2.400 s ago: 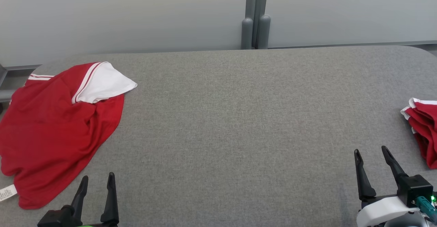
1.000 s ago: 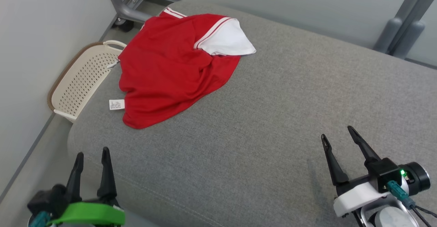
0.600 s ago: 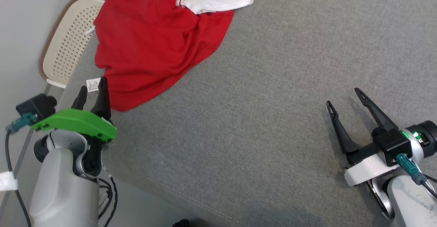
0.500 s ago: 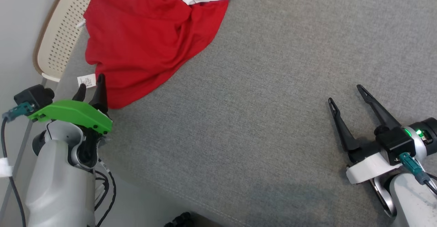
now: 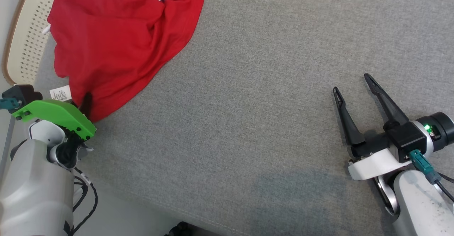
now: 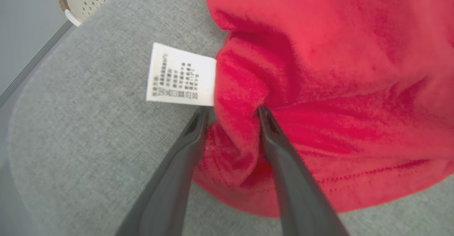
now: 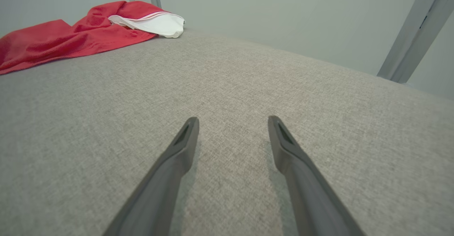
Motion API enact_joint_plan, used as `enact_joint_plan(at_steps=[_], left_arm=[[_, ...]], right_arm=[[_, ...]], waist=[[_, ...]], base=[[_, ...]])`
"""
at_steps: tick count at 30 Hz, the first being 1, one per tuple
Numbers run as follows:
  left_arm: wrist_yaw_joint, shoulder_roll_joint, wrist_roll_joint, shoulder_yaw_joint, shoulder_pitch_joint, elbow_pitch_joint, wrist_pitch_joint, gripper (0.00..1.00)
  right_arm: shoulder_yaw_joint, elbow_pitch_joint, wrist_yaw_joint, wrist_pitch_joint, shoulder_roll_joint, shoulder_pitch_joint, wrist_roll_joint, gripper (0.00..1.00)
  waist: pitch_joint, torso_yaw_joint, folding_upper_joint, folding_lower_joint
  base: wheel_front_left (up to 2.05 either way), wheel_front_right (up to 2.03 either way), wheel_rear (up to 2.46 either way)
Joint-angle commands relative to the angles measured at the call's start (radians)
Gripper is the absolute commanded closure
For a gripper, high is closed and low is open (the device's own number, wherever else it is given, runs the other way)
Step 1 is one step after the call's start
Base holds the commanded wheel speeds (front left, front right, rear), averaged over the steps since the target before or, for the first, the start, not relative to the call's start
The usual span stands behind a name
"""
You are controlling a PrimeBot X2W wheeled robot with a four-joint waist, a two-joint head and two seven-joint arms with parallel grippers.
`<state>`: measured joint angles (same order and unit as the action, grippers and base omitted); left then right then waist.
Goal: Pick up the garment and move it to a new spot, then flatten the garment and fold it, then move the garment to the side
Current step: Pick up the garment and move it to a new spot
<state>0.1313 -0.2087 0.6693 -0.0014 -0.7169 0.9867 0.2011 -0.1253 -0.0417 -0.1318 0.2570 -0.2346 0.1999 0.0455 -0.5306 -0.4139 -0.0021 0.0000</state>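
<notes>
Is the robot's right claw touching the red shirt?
No, the right gripper stands open above the bare grey surface, well away from the red garment.

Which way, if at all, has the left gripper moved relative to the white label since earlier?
Yes: the left gripper has advanced up to the white label, now straddling a hem fold of the red garment.

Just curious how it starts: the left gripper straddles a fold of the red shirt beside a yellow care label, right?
No, the care label is white, as the left wrist view shows. The left gripper does straddle a fold of the red shirt beside it.
</notes>
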Motion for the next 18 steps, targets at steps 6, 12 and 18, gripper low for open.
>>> enact_joint_plan(at_steps=[6,12,18], left_arm=[[0.0,-0.026,0.009,-0.059,0.045,-0.1,-0.019,1.0],[-0.001,-0.119,0.033,-0.091,0.091,-0.352,0.005,1.0],[-0.026,-0.201,0.055,-0.086,0.116,-0.676,0.154,1.0]], right_arm=[[-0.001,-0.075,0.002,0.002,0.029,-0.044,-0.012,0.0],[-0.011,-0.091,0.002,0.008,0.09,-0.047,-0.031,0.0],[-0.04,-0.095,0.002,0.008,0.143,-0.026,-0.057,0.0]], waist=[[0.089,0.027,0.0021,0.0],[0.166,0.046,0.0021,0.0],[0.22,0.117,0.0021,0.0]], base=[[0.0,0.0,0.0],[0.0,0.0,0.0],[0.0,0.0,0.0]])
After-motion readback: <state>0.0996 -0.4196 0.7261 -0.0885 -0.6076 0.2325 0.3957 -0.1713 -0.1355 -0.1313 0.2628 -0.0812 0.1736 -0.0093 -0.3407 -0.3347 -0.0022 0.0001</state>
